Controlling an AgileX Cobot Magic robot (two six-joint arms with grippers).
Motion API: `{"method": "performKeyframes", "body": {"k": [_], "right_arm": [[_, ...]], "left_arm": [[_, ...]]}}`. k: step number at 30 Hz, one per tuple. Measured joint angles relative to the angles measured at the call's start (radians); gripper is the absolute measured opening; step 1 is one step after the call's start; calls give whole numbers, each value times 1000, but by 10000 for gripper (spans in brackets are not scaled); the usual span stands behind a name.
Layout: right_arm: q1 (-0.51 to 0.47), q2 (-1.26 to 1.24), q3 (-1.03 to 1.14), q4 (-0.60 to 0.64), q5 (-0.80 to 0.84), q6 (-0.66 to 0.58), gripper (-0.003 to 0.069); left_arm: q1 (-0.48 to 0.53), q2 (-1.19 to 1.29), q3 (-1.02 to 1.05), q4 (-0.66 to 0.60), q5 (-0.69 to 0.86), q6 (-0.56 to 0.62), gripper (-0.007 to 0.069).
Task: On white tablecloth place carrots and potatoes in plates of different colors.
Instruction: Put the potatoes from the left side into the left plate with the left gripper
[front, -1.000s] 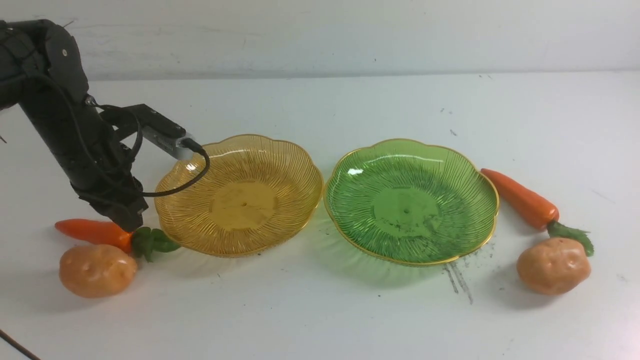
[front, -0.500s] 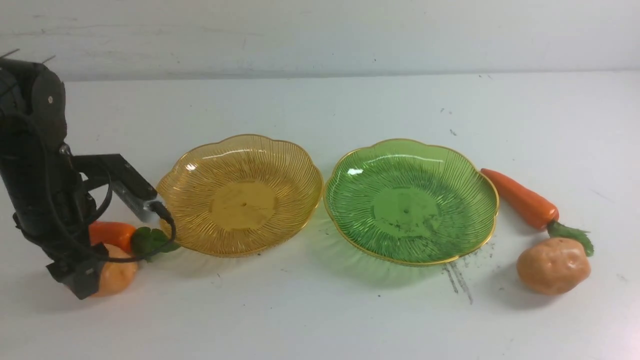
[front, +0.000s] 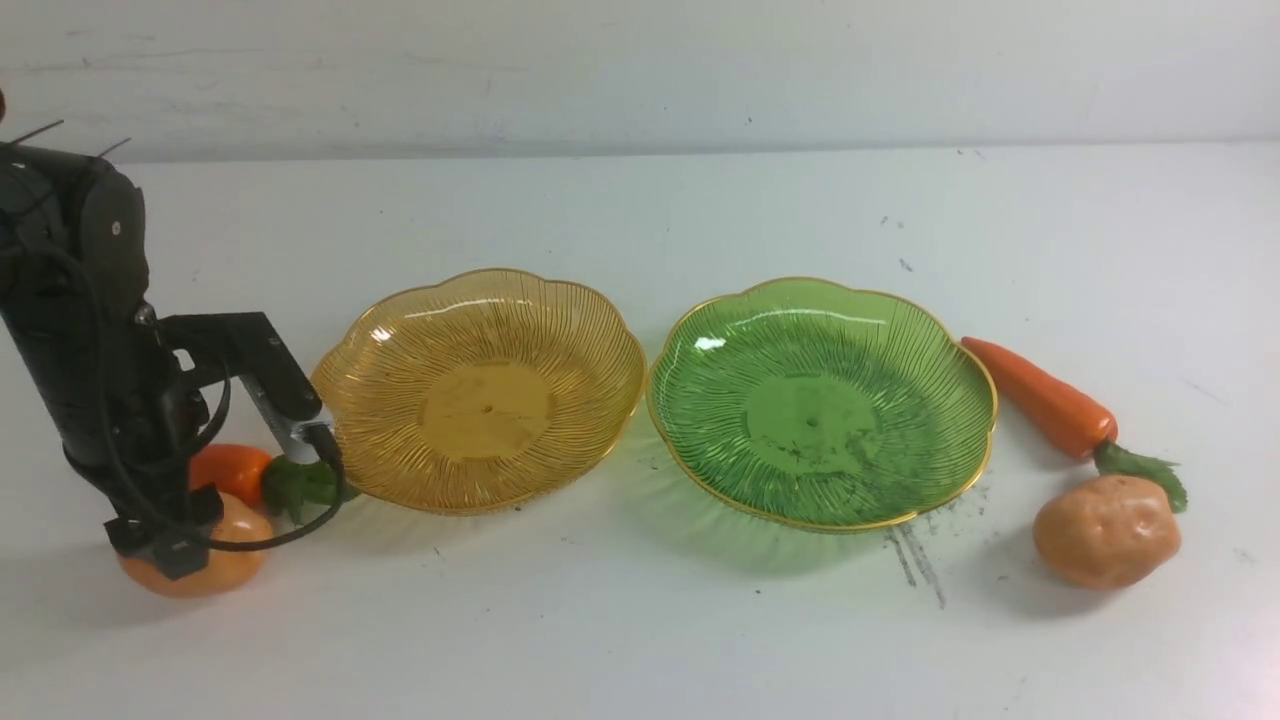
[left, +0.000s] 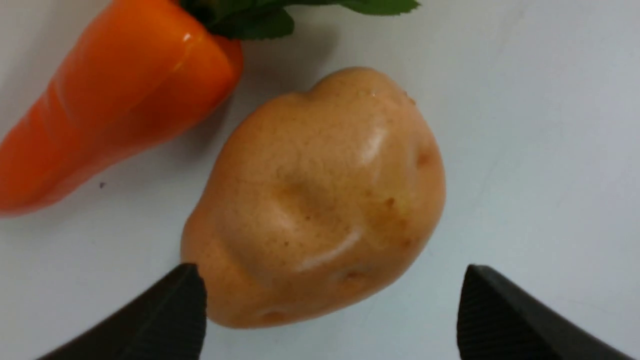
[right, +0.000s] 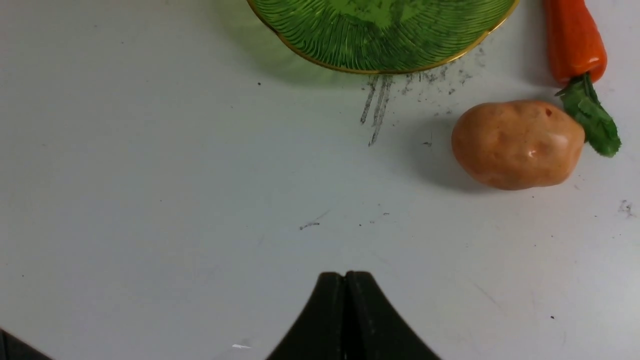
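- The left end effector (left: 330, 285) has moved from the left carrot (front: 232, 468) to the nearer left potato (front: 222, 568). Its jaws, narrower a second ago, now stand spread wide on either side of the potato.
- The right end effector (right: 345, 282) stays pressed together over the white tablecloth (front: 620, 620).
- The amber plate (front: 480, 390) and green plate (front: 820, 400) remain empty.
- The right carrot (front: 1045, 398) and right potato (front: 1105, 530) lie unmoved beside the green plate.

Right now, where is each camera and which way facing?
Front: between arms, facing forward over amber ribbed plate and green ribbed plate; left arm shows.
Left wrist: above lumpy tan potato, facing down; open jaws show.
Right wrist: over white tablecloth, facing green plate; shut jaws show.
Shared: front and left wrist see that potato.
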Motion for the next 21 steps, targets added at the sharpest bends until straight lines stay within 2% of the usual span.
{"method": "performKeyframes", "body": {"k": [13,21], "right_arm": [[0,0,0,0,-13,-1,-13],[0,0,0,0,-21,-1,-13]], "left_arm": [[0,99,-1,-4,-54,42,629],[0,104,-5,-12,-48,35,594]]}}
